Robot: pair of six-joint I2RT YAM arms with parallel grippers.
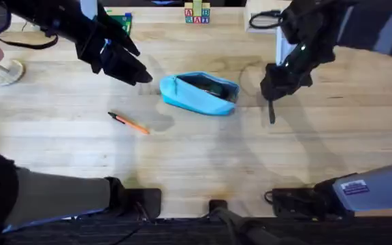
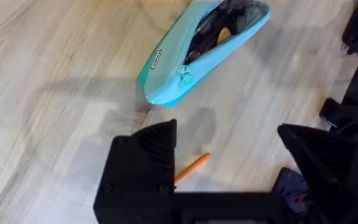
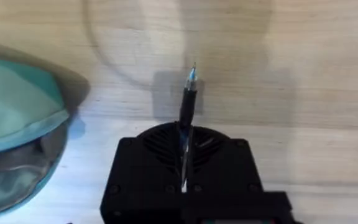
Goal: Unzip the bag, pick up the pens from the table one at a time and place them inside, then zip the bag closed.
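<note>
Your right gripper (image 3: 185, 155) is clamped on the black pen (image 3: 188, 102), tip hanging down; the open bag (image 1: 203, 92) lies just beside it. Carry it over the opening next. Your left gripper (image 2: 229, 168), spread empty, hovers high over the table, behind the orange pen (image 1: 129, 123).

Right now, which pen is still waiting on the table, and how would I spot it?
Start at the light wooden table and find the light-blue bag lying unzipped near its middle. On the bare wood in front of the bag, toward the left arm's side, lies the orange pen. Its orange barrel sets it apart from the black pen, which the right gripper holds clamped.
</note>
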